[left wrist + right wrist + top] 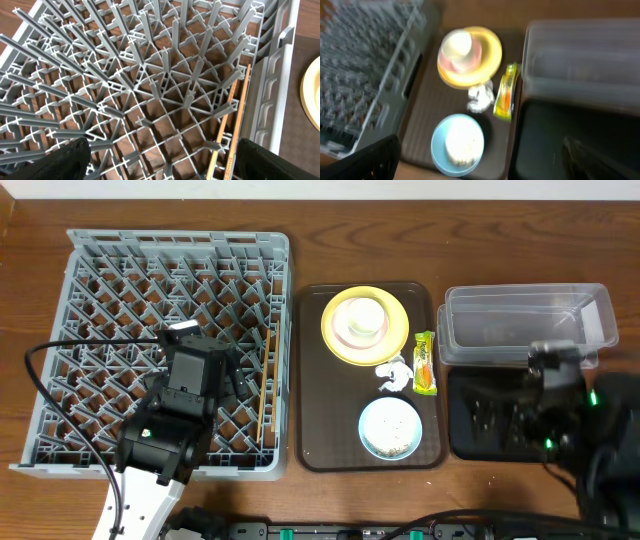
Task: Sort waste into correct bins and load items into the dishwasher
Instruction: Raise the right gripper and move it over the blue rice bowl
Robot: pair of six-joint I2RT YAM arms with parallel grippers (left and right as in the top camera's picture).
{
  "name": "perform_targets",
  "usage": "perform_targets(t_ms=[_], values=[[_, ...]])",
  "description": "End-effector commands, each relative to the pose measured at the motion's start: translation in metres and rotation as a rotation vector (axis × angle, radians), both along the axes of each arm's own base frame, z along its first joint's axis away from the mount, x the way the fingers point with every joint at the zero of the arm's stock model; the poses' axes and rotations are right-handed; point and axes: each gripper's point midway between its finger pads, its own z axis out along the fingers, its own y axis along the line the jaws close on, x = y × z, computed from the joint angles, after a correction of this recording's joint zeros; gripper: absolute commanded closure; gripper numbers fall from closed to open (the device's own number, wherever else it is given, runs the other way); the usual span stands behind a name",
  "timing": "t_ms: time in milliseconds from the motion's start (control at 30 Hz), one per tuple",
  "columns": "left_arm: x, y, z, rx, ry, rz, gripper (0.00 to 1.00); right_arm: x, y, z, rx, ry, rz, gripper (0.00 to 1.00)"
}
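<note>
The grey dish rack point(100, 280) fills the left. The wooden chopsticks point(264, 380) lie inside it along its right wall, also in the left wrist view point(235, 115). My left gripper point(215, 385) hovers over the rack, open and empty point(165, 165). On the brown serving tray point(330, 410) are the yellow plate point(398, 335) with the cream cup point(362, 320) on it, the white tissue point(395, 373), the yellow-green wrapper point(424, 363), and the blue bowl point(366, 430) holding rice crumbs point(392, 427). My right gripper point(510, 415) is open and empty point(480, 165) above the black tray point(475, 435).
The clear tub point(525, 325) stands behind the black tray at the right. In the blurred right wrist view the bowl point(440, 145), plate point(490, 55), tissue point(480, 97) and wrapper point(505, 92) lie ahead, left of the tub point(580, 60).
</note>
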Motion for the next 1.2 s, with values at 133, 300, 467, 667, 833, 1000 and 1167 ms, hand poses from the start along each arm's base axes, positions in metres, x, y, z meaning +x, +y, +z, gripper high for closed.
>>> perform_targets(t_ms=[133,300,467,667,833,1000,1167], values=[[0.002,0.003,0.007,0.0,-0.018,0.019,0.06,-0.007,0.015,-0.006,0.037,0.115,0.085,0.13],[0.002,0.003,0.007,0.0,-0.018,0.019,0.06,-0.013,0.015,-0.01,0.054,0.157,0.064,0.79],[0.002,0.003,0.007,0.0,-0.018,0.019,0.06,-0.018,0.012,-0.026,0.025,0.212,0.06,0.85],[0.002,0.003,0.007,0.0,-0.018,0.019,0.06,-0.016,0.015,-0.068,0.005,0.33,0.072,0.82],[0.002,0.003,0.007,0.0,-0.018,0.019,0.06,-0.008,0.031,-0.11,0.009,0.396,0.111,0.82],[0.002,0.003,0.007,0.0,-0.018,0.019,0.06,0.006,0.046,-0.156,-0.083,0.43,0.091,0.85],[0.002,0.003,0.007,0.0,-0.018,0.019,0.06,0.021,0.044,-0.192,-0.237,0.447,-0.029,0.99]])
